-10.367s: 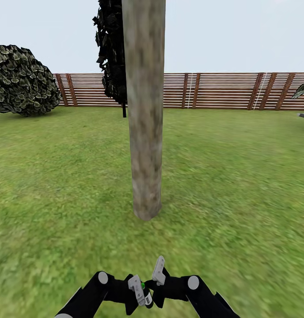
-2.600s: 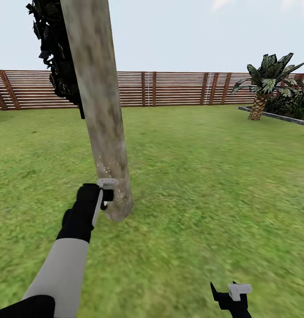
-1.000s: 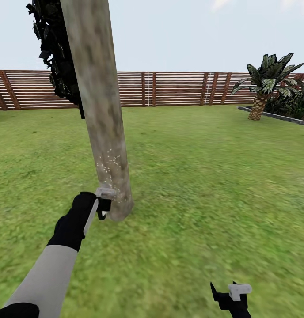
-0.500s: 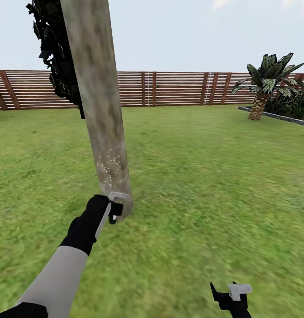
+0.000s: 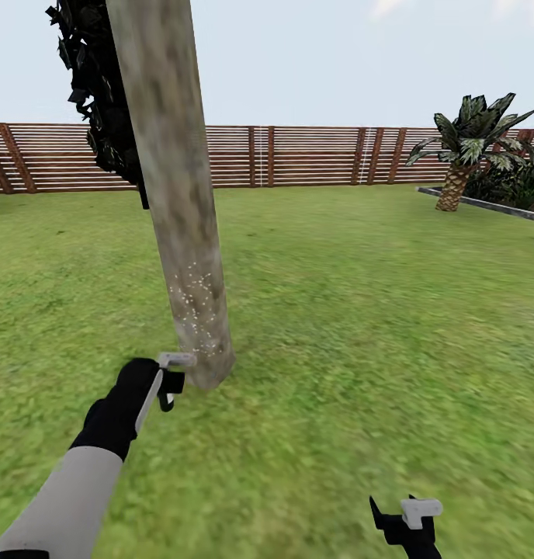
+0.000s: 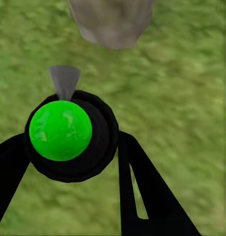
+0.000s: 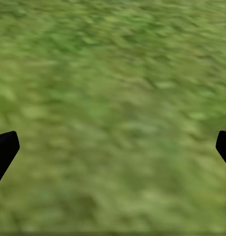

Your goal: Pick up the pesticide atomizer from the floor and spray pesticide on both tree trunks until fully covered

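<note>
Lawn carries one upright trunk, just ahead of the left claw clenched on the atomizer, while the right claw hangs released, well apart.

Your left hand has dropped and pulled back leftward over the last half second, from touching the foot of the tree trunk to just beside it, low over the lawn. The pale speckles on the bark have spread since 2.6 seconds ago, reaching lower toward the base.
</note>
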Robot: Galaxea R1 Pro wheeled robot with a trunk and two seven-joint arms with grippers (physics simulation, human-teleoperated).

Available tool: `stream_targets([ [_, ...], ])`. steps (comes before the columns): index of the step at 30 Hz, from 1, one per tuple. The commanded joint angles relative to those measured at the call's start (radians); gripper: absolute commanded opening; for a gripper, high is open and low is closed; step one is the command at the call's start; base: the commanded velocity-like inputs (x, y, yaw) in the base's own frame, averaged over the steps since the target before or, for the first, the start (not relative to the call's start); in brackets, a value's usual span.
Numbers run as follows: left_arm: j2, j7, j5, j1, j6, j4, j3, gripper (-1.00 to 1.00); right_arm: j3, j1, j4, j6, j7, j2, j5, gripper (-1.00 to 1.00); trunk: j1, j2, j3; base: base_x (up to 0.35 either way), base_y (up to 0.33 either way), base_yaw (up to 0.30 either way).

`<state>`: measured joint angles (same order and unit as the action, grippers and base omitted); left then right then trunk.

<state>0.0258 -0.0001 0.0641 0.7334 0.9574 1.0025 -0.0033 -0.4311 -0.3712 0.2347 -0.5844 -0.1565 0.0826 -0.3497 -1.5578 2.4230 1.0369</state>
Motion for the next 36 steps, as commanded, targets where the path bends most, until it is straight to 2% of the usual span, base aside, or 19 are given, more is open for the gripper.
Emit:
stream_targets([
  [1,-0.01,0.001,0.0,0.0,-0.003,0.0,-0.001,-1.0,0.0,0.0,0.0,0.0,0.0,0.0,0.0,1.0,0.0,0.0,0.0,0.0,0.0,0.0],
  [4,-0.044,0.003,-0.001,0.001,-0.006,0.0,-0.001,-1.0,0.0,0.0,0.0,0.0,0.0,0.0,0.0,1.0,0.0,0.0,0.0,0.0,0.0,0.0],
  [8,-0.05,0.005,-0.001,0.003,-0.006,0.001,-0.001,-1.0,0.0,0.0,0.0,0.0,0.0,0.0,0.0,1.0,0.0,0.0,0.0,0.0,0.0,0.0],
  [12,-0.036,0.003,0.004,0.003,-0.007,-0.001,0.006,-1.0,0.0,0.0,0.0,0.0,0.0,0.0,0.0,1.0,0.0,0.0,0.0,0.0,0.0,0.0],
  [14,0.0,0.004,0.005,0.002,-0.01,-0.002,0.02,-1.0,0.0,0.0,0.0,0.0,0.0,0.0,0.0,1.0,0.0,0.0,0.0,0.0,0.0,0.0],
  [17,0.019,0.008,0.007,0.001,-0.011,-0.014,0.023,-1.0,0.0,0.0,0.0,0.0,0.0,0.0,0.0,1.0,0.0,0.0,0.0,0.0,0.0,0.0],
  [18,0.017,0.013,0.009,0.001,-0.013,-0.033,0.022,-1.0,0.0,0.0,0.0,0.0,0.0,0.0,0.0,1.0,0.0,0.0,0.0,0.0,0.0,0.0],
  [22,-0.001,0.016,0.007,0.001,-0.016,-0.077,0.019,-1.0,0.0,0.0,0.0,0.0,0.0,0.0,0.0,1.0,0.0,0.0,0.0,0.0,0.0,0.0],
  [27,-0.072,0.017,0.009,0.001,-0.059,-0.094,0.018,-1.0,0.0,0.0,0.0,0.0,0.0,0.0,0.0,1.0,0.0,0.0,0.0,0.0,0.0,0.0],
  [29,-0.087,0.017,0.009,0.001,-0.062,-0.094,0.016,-1.0,0.0,0.0,0.0,0.0,0.0,0.0,0.0,1.0,0.0,0.0,0.0,0.0,0.0,0.0],
  [32,-0.079,0.015,0.011,0.001,-0.065,-0.105,0.017,-1.0,0.0,0.0,0.0,0.0,0.0,0.0,0.0,1.0,0.0,0.0,0.0,0.0,0.0,0.0],
  [35,-0.025,0.015,0.012,0.001,-0.073,-0.149,0.023,-1.0,0.0,0.0,0.0,0.0,0.0,0.0,0.0,1.0,0.0,0.0,0.0,0.0,0.0,0.0],
  [36,-0.015,0.016,0.013,0.001,-0.081,-0.161,0.023,-1.0,0.0,0.0,0.0,0.0,0.0,0.0,0.0,1.0,0.0,0.0,0.0,0.0,0.0,0.0],
])
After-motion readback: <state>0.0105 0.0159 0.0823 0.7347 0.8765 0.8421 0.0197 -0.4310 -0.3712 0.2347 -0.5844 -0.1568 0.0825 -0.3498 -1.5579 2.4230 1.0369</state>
